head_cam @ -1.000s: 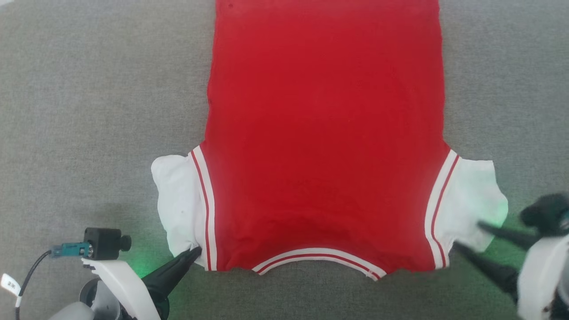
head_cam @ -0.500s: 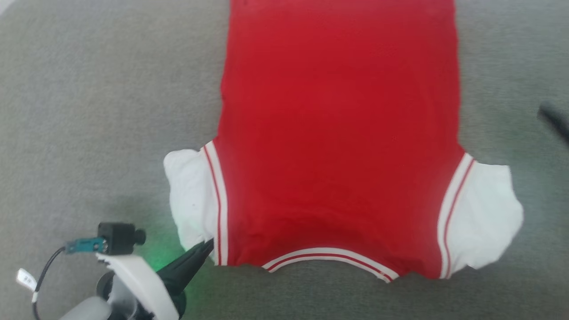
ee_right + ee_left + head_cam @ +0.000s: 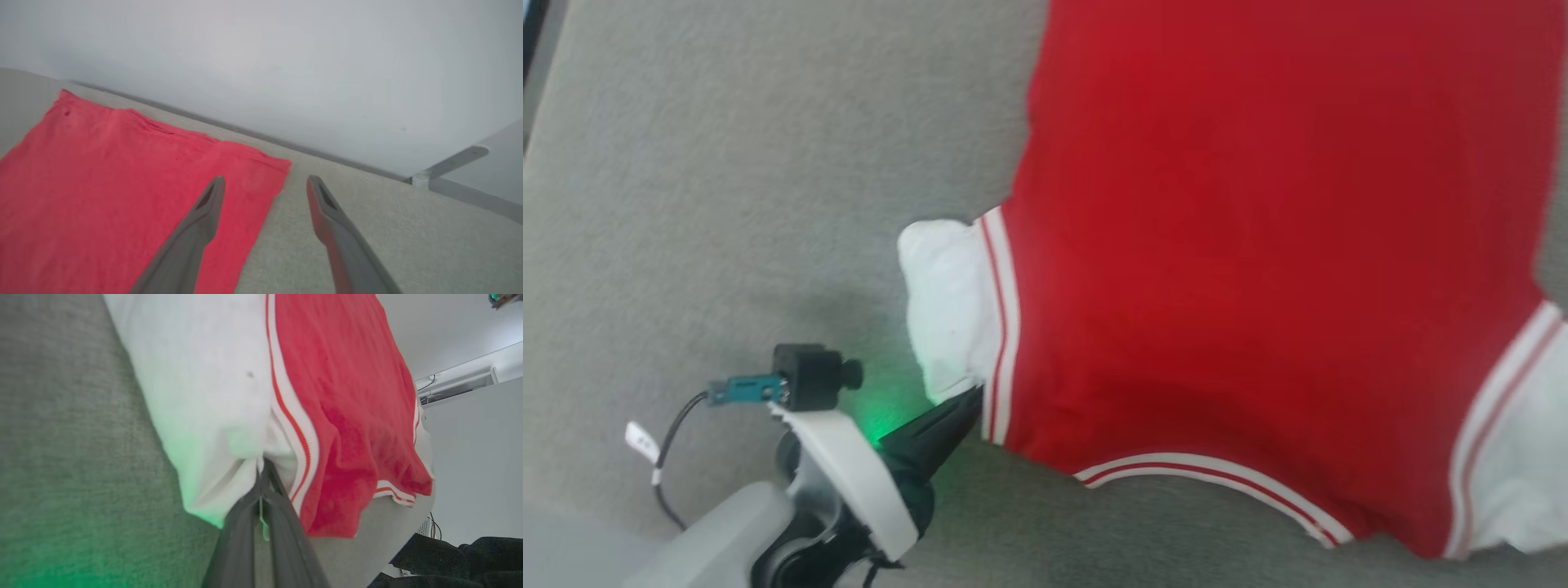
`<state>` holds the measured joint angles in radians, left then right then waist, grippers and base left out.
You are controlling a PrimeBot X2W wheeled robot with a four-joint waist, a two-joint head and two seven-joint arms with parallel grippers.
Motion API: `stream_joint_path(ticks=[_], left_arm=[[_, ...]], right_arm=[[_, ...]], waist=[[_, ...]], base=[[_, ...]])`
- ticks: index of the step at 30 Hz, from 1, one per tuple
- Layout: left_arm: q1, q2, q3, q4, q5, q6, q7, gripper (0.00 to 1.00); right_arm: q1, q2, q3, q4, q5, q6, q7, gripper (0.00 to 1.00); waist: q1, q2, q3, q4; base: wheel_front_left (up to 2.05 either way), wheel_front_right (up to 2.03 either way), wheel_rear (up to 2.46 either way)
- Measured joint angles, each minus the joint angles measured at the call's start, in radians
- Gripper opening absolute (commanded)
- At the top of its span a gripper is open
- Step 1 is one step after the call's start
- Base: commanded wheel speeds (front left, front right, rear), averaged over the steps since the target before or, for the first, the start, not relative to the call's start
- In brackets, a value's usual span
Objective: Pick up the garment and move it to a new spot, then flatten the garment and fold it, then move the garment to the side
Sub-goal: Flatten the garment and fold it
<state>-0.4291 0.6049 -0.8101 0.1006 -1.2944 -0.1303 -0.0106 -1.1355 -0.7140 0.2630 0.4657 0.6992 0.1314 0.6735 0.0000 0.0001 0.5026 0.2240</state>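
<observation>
Light is bright, even and diffuse, with no hard glare. The head view is soft throughout with smear, and the stripes on the garment (image 3: 1258,245) look fuzzy. Its white sleeve (image 3: 947,302) is nearly blown out. A green glow (image 3: 876,423) lies on the tabletop (image 3: 727,163) beside the left gripper (image 3: 972,400), with a faint shadow (image 3: 825,314) nearby. In the left wrist view a green cast fills the lower left and the near cloth is unfocused. In the right wrist view the red is washed to pink, and the fingers (image 3: 192,237) of the right gripper (image 3: 265,179) blur toward the bottom edge.
</observation>
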Motion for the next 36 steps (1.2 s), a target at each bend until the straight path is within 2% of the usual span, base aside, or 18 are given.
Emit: stream_joint_path(ticks=[3, 4, 10, 13, 17, 22, 23, 24, 25, 26, 36], left_arm=[[-0.028, -0.014, -0.025, -0.007, 0.001, -0.002, -0.001, 0.0], [-0.028, -0.014, -0.025, -0.007, 0.001, -0.002, -0.001, 0.0], [-0.074, -0.019, -0.064, -0.033, -0.004, -0.007, -0.021, 0.0], [-0.093, -0.018, -0.085, -0.043, -0.008, -0.008, -0.033, 0.0], [-0.114, -0.015, -0.107, -0.049, -0.017, -0.012, -0.049, 0.0], [-0.13, -0.007, -0.132, -0.049, -0.027, -0.013, -0.077, 0.0], [-0.132, -0.006, -0.137, -0.049, -0.029, -0.013, -0.08, 0.0], [-0.136, -0.003, -0.142, -0.048, -0.033, -0.013, -0.084, 0.0], [-0.139, -0.001, -0.147, -0.048, -0.035, -0.013, -0.088, 0.0], [-0.144, 0.001, -0.152, -0.047, -0.037, -0.013, -0.091, 0.0], [-0.17, 0.02, -0.192, -0.041, -0.069, -0.014, -0.136, 0.0]], right_arm=[[-0.122, 0.013, -0.002, 0.119, -0.054, 0.0, 0.044, 1.0], [-0.122, 0.013, -0.002, 0.119, -0.054, 0.0, 0.044, 1.0], [-0.282, 0.045, -0.038, 0.359, -0.169, 0.0, 0.184, 1.0], [-0.326, 0.053, -0.051, 0.441, -0.233, 0.0, 0.235, 1.0], [-0.361, 0.058, -0.071, 0.523, -0.313, 0.0, 0.283, 1.0], [-0.389, 0.084, -0.099, 0.549, -0.328, -0.001, 0.304, 1.0], [-0.391, 0.087, -0.099, 0.549, -0.333, -0.001, 0.304, 0.95], [-0.391, 0.091, -0.096, 0.548, -0.333, -0.001, 0.305, 0.52], [-0.391, 0.094, -0.094, 0.546, -0.333, -0.001, 0.308, 0.2], [-0.391, 0.097, -0.095, 0.546, -0.332, -0.001, 0.309, 0.0], [-0.373, 0.111, -0.094, 0.518, -0.33, 0.0, 0.295, 0.0]], waist=[[0.0, 0.0, 0.03, 0.036], [0.0, 0.0, 0.03, 0.036], [0.0, 0.0, 0.097, 0.092], [0.0, 0.0, 0.124, 0.112], [0.0, 0.0, 0.151, 0.128], [0.0, 0.0, 0.166, 0.129], [0.0, 0.0, 0.167, 0.128], [0.0, 0.0001, 0.168, 0.127], [0.0, 0.0001, 0.169, 0.126], [0.0, 0.0, 0.169, 0.126], [0.0, 0.0001, 0.168, 0.111]], base=[[0.0, 0.0, 0.0], [0.0, 0.0, 0.0], [0.0, 0.0, 0.0], [0.0, 0.0, 0.0], [0.0, 0.0, 0.0], [0.0, 0.0, 0.0], [0.0, 0.0, 0.0], [0.0, 0.0, 0.0], [0.0, 0.0, 0.0], [0.0, 0.0, 0.0], [0.0, 0.0, 0.0]])
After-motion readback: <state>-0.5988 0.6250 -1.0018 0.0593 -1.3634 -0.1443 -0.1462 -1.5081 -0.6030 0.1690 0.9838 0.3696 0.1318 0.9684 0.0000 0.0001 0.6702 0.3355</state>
